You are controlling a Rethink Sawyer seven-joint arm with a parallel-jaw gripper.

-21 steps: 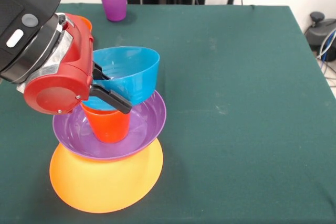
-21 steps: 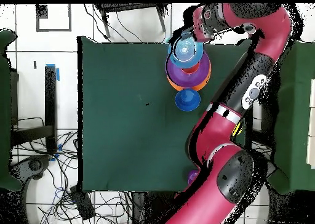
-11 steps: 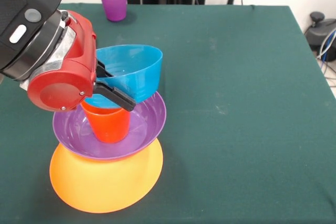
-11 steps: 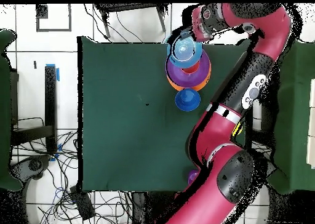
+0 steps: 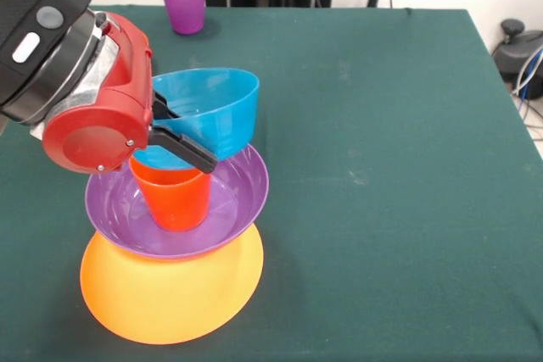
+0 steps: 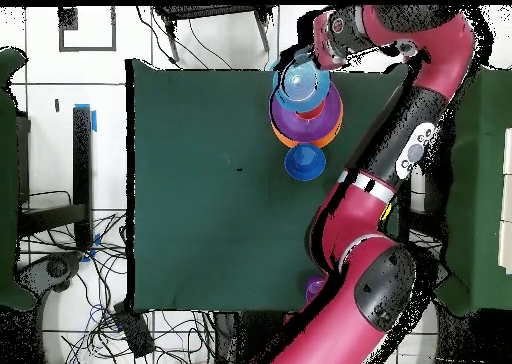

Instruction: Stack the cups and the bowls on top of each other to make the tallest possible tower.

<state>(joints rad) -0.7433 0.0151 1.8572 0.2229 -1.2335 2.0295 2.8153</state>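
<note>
Fingers [image 5: 182,148] of black plastic pinch the near wall of the light blue bowl [image 5: 208,112], one prong lying inside the bowl and the other running along its outer side, so the gripper [image 5: 174,129] is clamped on that bowl. The bowl hangs tilted, its mouth turned up and toward the right of the front view, and its low edge sits over the rim of the orange-red cup [image 5: 174,197]; whether the two touch I cannot tell. The cup stands upright in the hollow of the wide purple bowl [image 5: 229,201], which rests on the very large yellow-orange bowl [image 5: 170,294], turned mouth down on the green worktop [image 5: 382,167]. These three make the tower, near the left front corner of the worktop in the front view.

Behind the fingers comes the red wrist housing [image 5: 93,116], then the black and silver arm [image 5: 38,31], which enters from the upper left.

In the overhead view the light blue bowl [image 6: 298,80] shows at the top of the pile, over the purple bowl's rim [image 6: 335,110], with the arm [image 6: 420,100] curving round at the right. Just below the pile there stands a dark blue bowl [image 6: 305,163], apart from the tower.

A purple cup [image 5: 184,2] stands upright at the far edge of the worktop in the front view, well apart from everything else.
</note>
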